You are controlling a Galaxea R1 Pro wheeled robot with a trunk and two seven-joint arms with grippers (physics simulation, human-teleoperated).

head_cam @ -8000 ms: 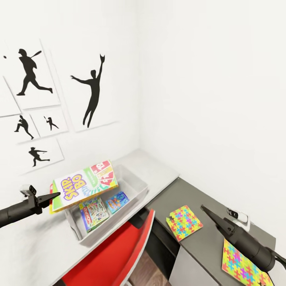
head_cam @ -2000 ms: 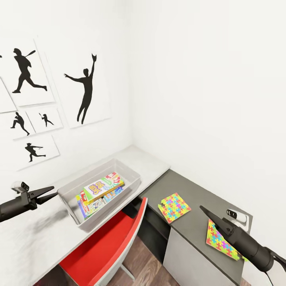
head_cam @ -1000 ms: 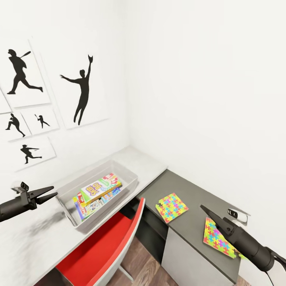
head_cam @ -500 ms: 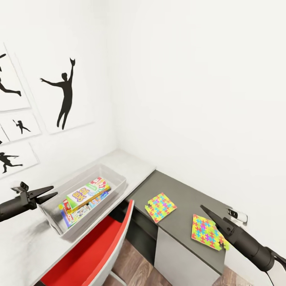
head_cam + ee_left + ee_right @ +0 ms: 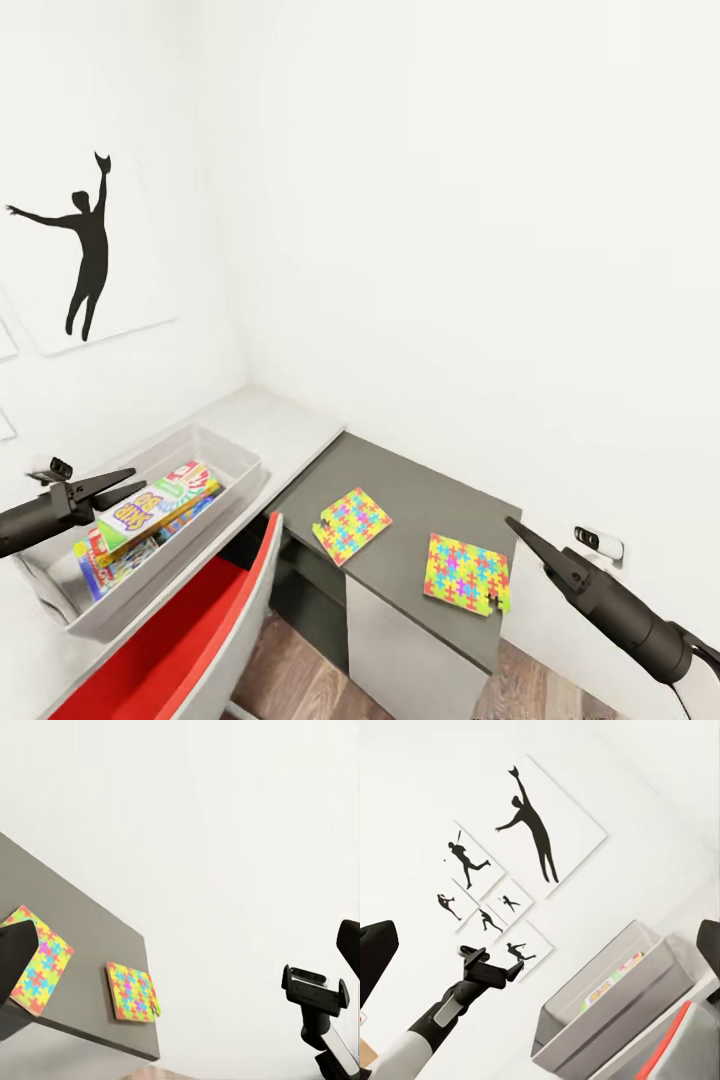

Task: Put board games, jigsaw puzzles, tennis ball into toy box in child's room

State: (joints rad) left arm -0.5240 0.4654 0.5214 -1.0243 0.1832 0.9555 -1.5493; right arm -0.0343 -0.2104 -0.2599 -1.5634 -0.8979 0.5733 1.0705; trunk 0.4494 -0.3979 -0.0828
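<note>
Both grippers, left (image 5: 118, 487) and right (image 5: 522, 535), hang open and empty (games already in the toy box (image 5: 235, 462) at left), so the right should come down flat on the nearer jigsaw puzzle (image 5: 466, 574) on the dark table (image 5: 420, 485).

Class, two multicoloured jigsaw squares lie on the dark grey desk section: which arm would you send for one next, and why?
Probably the right: the right gripper hangs beside the nearer jigsaw square, while the left gripper hovers over the translucent toy box.
</note>
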